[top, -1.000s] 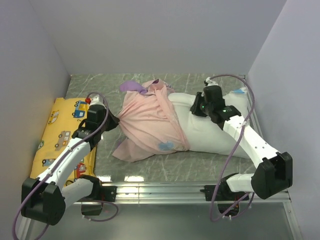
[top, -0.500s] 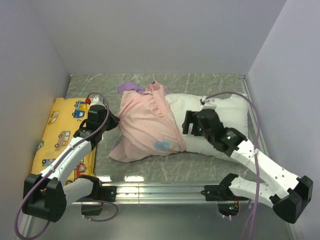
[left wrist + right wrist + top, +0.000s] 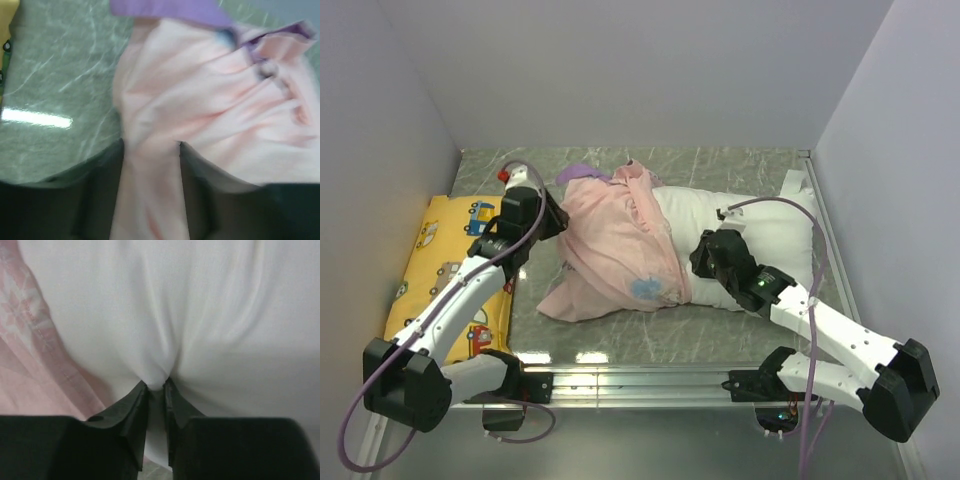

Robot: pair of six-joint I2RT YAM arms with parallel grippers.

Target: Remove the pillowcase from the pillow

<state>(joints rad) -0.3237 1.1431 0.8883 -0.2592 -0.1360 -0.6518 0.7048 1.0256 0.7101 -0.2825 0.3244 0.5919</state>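
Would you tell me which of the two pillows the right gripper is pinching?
The plain white pillow, not the yellow vehicle-print cushion by the left wall.

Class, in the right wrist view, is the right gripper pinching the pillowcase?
No: the right gripper pinches a fold of the pillow, beside the pillowcase.

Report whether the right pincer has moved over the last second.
Yes. The right pincer came nearer the metal front rail, now pinching the plump white pillow.
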